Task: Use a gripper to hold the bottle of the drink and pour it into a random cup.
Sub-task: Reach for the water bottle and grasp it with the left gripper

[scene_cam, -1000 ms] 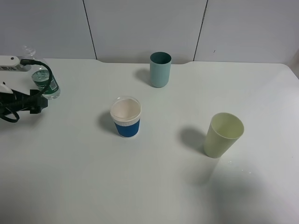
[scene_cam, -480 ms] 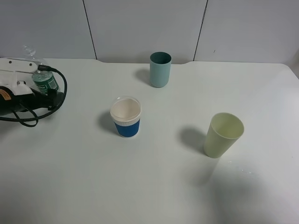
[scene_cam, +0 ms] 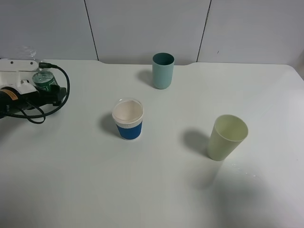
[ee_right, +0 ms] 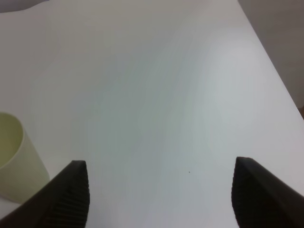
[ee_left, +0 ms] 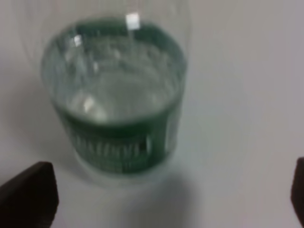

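The left gripper (ee_left: pixel 164 197) is spread wide at the far left, with the upright bottle (ee_left: pixel 116 109) just ahead of its tips and untouched. This is the reach-to-grasp step. Next it likely needs to advance, close on the bottle, then carry it to the blue cup (scene_cam: pixel 128 118) mid-table.

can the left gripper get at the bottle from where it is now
Probably yes: the left gripper is open, and the bottle stands upright just ahead of its jaws with nothing in between.

On the desk (scene_cam: pixel 156 190) the paper cup (scene_cam: pixel 128 118) stands central. The bottle (scene_cam: pixel 44 81) is at its 10 o'clock, the straight cup (scene_cam: pixel 163 71) at 1, the tapered cup (scene_cam: pixel 227 137) at 3.
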Controlling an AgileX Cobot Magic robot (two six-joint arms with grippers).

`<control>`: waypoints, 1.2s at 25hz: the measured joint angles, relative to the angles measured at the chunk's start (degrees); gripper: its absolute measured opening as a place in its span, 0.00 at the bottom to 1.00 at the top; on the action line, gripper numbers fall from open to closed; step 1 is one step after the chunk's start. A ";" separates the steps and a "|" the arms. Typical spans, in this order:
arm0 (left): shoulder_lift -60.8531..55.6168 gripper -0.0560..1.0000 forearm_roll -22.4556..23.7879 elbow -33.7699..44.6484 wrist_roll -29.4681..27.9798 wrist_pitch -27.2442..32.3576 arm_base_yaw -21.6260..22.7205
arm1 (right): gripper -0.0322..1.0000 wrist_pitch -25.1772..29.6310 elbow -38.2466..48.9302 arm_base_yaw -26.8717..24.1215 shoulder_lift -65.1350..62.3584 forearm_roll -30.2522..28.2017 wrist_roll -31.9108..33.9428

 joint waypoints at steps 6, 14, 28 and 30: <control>0.28 1.00 0.52 -3.61 0.00 -0.24 0.16 | 0.65 0.00 0.00 0.00 0.00 0.00 0.00; 1.53 1.00 0.59 -4.60 0.00 -3.21 1.48 | 0.65 0.00 0.00 0.00 0.00 0.00 0.00; 7.66 1.00 3.19 -7.80 0.00 -7.43 2.06 | 0.65 0.00 0.00 0.00 0.00 0.00 0.00; 7.92 1.00 3.63 -7.94 0.00 -7.56 2.06 | 0.65 0.00 0.00 0.00 0.00 0.00 0.00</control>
